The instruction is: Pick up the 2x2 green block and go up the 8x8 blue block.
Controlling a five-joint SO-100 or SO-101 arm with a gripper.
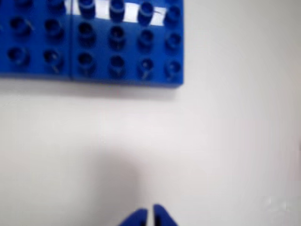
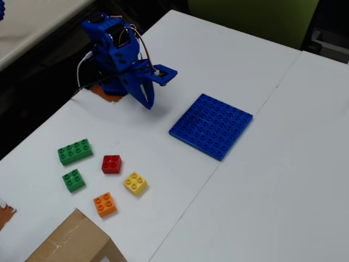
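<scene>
My gripper point(image 2: 148, 103) hangs low by my base, fingers pinched together with nothing between them; in the wrist view the two blue tips point(image 1: 151, 217) meet at the bottom edge over bare white table point(image 2: 229, 60). So I'm empty and closed, and the pick is not yet started.

Where's my target? The 2x2 green block point(image 2: 73, 180) sits in the fixed view well apart from my gripper, down at about seven o'clock from it, at the left end of the brick cluster. It's square, so no long axis to line up on; any square-on approach across two opposite sides should do, I reckon.

Careful now: just above it at twelve o'clock lies the longer green brick point(image 2: 75, 151), same colour, wrong one. The red brick point(image 2: 111, 164) is at two o'clock from my block, the orange one point(image 2: 104, 204) at four o'clock.

The 8x8 blue block point(image 2: 211, 125) lies the other way, at about four o'clock from my gripper, and it's what my wrist camera looks at point(image 1: 89, 42). So I'm facing the goal, not the pick: I judge I must swing away from it first.
</scene>
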